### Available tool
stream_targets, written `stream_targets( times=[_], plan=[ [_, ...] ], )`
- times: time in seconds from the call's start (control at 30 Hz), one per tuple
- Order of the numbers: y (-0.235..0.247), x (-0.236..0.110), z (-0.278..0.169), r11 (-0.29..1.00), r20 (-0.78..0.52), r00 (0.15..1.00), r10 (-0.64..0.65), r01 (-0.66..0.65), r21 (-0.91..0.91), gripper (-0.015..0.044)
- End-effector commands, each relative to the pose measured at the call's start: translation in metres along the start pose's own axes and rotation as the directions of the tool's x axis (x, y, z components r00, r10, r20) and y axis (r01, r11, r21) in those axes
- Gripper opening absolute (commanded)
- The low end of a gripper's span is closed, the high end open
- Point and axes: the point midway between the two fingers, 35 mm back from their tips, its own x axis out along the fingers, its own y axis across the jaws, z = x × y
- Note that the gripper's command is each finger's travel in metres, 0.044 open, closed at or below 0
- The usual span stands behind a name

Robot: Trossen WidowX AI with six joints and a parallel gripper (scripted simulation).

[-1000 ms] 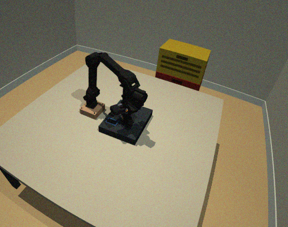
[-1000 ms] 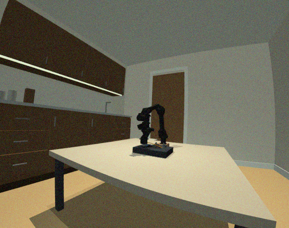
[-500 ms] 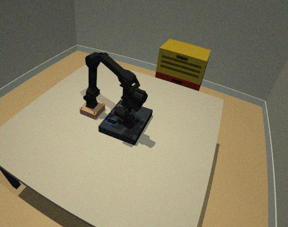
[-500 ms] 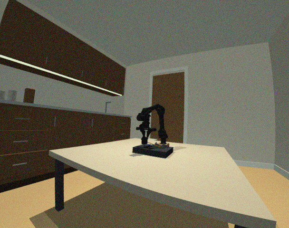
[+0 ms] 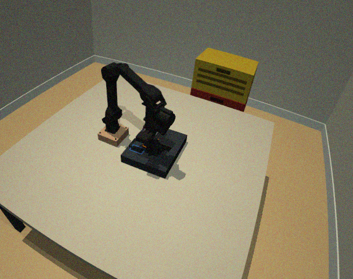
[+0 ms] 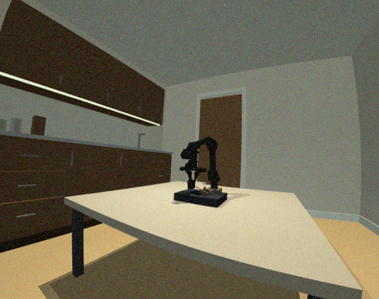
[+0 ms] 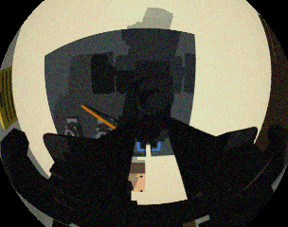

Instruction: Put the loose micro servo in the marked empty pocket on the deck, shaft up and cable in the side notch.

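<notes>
The dark deck [image 5: 134, 158] [image 6: 196, 200] [image 7: 59, 66] lies on the table. My gripper [image 5: 152, 150] [image 6: 191, 185] [image 7: 152, 122] points down, low over the deck, and is shut on the micro servo. The servo's dark body is mostly hidden by the fingers, so its tilt, its shaft and any contact with the deck cannot be told. An orange cable [image 5: 144, 146] [image 6: 201, 189] [image 7: 99, 116] runs out sideways beside the fingers. The blue pocket outline [image 5: 137, 152] [image 7: 155, 149] is beside the fingers, towards the deck's edge near the arm base; the fingers are not over it.
Grey parts [image 7: 72, 127] show on the deck beside the cable. A dark opening [image 7: 102, 73] is in the deck too. The arm's wooden base block [image 5: 106, 138] [image 7: 140, 182] stands close beyond the deck. A yellow cabinet [image 5: 222, 78] stands behind the table.
</notes>
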Motion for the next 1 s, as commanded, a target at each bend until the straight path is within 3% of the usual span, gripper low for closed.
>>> stream_targets(
  times=[0.0, 0.5, 0.97],
  plan=[
    [-0.001, -0.002, -0.015, 1.000, 0.010, 1.000, -0.006, 0.006, -0.002, 0.0000],
    [-0.002, -0.001, -0.081, 1.000, 0.005, 1.000, -0.007, 0.007, -0.003, 0.0000],
    [-0.002, 0.013, -0.084, 1.000, 0.005, 1.000, -0.007, 0.007, -0.003, 0.0000]
  ],
)
